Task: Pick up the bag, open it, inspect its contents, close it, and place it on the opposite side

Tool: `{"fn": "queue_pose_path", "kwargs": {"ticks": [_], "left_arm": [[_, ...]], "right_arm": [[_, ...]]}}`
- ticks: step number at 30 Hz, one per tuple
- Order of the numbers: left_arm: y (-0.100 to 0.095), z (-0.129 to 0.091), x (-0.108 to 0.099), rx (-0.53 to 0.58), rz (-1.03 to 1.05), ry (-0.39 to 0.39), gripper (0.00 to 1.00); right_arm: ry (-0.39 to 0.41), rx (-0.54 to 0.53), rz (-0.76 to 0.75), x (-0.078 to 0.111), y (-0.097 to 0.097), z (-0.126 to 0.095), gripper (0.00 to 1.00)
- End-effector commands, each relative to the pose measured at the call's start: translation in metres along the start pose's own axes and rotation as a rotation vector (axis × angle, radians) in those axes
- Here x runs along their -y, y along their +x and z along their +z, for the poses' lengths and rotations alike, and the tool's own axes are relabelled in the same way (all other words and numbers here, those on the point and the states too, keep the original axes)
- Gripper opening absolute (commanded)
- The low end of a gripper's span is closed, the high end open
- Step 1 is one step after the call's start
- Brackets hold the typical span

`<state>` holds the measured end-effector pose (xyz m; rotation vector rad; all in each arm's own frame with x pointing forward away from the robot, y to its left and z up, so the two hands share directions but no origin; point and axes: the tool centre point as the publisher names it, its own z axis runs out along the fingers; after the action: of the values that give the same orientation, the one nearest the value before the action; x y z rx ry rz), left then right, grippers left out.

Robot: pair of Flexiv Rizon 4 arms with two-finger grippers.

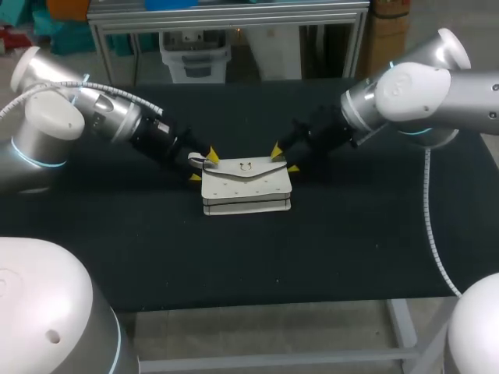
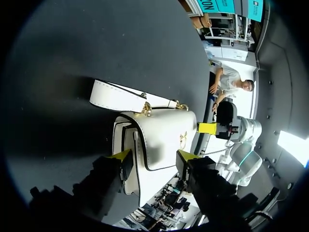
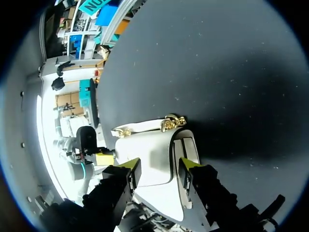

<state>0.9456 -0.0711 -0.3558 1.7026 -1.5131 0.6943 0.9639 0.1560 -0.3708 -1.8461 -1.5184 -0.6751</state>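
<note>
The left gripper [image 1: 203,166], its arm angled low from the left, has its jaws spread around the left end of the white handbag [image 1: 246,185]. The bag lies mid-tabletop [image 1: 351,249], its long axis running arm to arm. The right gripper [image 1: 284,158] brackets the right end likewise. Whether either pair actually presses, I cannot tell.

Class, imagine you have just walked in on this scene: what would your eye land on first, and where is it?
A white bag with its flap shut lies in the middle of the black table, bright against the dark top. The left gripper sits at one end of it and the right gripper at the other, with the arms coming in from opposite sides.
</note>
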Motion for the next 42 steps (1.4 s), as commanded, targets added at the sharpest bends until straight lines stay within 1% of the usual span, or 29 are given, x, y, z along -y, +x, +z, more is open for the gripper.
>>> {"fn": "queue_pose_path", "kwargs": {"ticks": [1,4,9,11,12,14,15,18,19,21,22,23,24,25,26,39,40,41,42], "left_arm": [[-0.003,0.002,0.004,-0.006,0.001,-0.012,0.58],[-0.004,0.003,0.004,-0.004,0.002,-0.017,0.6],[-0.006,0.008,0.008,-0.001,-0.002,-0.037,0.58],[-0.006,0.01,0.009,-0.004,-0.007,-0.043,0.55],[-0.007,0.011,0.01,-0.004,-0.013,-0.042,0.51],[-0.008,0.012,0.012,-0.01,-0.018,-0.046,0.49],[-0.009,0.012,0.013,-0.011,-0.032,-0.036,0.46],[-0.011,0.012,0.016,-0.025,-0.055,-0.028,0.45],[-0.012,0.011,0.017,-0.028,-0.062,-0.024,0.45],[-0.013,0.011,0.017,-0.033,-0.085,-0.017,0.43],[-0.013,0.011,0.018,-0.03,-0.095,-0.01,0.4],[-0.013,0.011,0.018,-0.03,-0.105,-0.01,0.35],[-0.013,0.011,0.018,-0.03,-0.106,-0.009,0.29],[-0.013,0.011,0.018,-0.03,-0.112,-0.003,0.17],[-0.013,0.011,0.018,-0.031,-0.115,-0.002,0.01],[-0.012,0.014,0.01,-0.041,-0.109,0.017,0.0],[-0.012,0.013,0.01,-0.047,-0.111,0.019,0.0],[-0.013,0.013,0.009,-0.053,-0.111,0.023,0.23],[-0.013,0.012,0.008,-0.061,-0.111,0.022,0.36]], "right_arm": [[0.011,0.0,0.001,-0.004,0.001,0.009,0.47],[0.016,0.002,0.002,-0.004,0.001,0.012,0.47],[0.02,0.002,0.004,-0.004,0.0,0.014,0.45],[0.02,0.001,0.004,-0.004,0.0,0.014,0.43],[0.019,0.002,0.003,-0.005,0.0,0.014,0.42],[0.019,0.001,0.002,-0.005,0.0,0.014,0.41],[0.017,0.001,0.002,-0.005,0.0,0.014,0.42],[0.012,-0.003,-0.002,-0.004,-0.001,0.014,0.4],[0.01,-0.004,-0.003,-0.004,-0.002,0.014,0.38],[0.008,-0.004,-0.006,-0.004,-0.003,0.014,0.26],[0.007,-0.005,-0.007,-0.003,-0.003,0.014,0.15],[0.005,-0.005,-0.009,-0.003,-0.004,0.015,0.02],[0.004,-0.007,-0.011,-0.002,-0.005,0.015,0.0],[0.004,-0.009,-0.013,-0.002,-0.005,0.015,0.0],[0.002,-0.01,-0.016,-0.001,-0.006,0.016,0.0],[-0.032,-0.035,-0.055,0.004,-0.011,0.016,0.0],[-0.036,-0.038,-0.055,0.005,-0.011,0.016,0.09],[-0.038,-0.042,-0.055,0.005,-0.011,0.016,0.37],[-0.041,-0.043,-0.055,0.006,-0.012,0.016,0.44]]}}
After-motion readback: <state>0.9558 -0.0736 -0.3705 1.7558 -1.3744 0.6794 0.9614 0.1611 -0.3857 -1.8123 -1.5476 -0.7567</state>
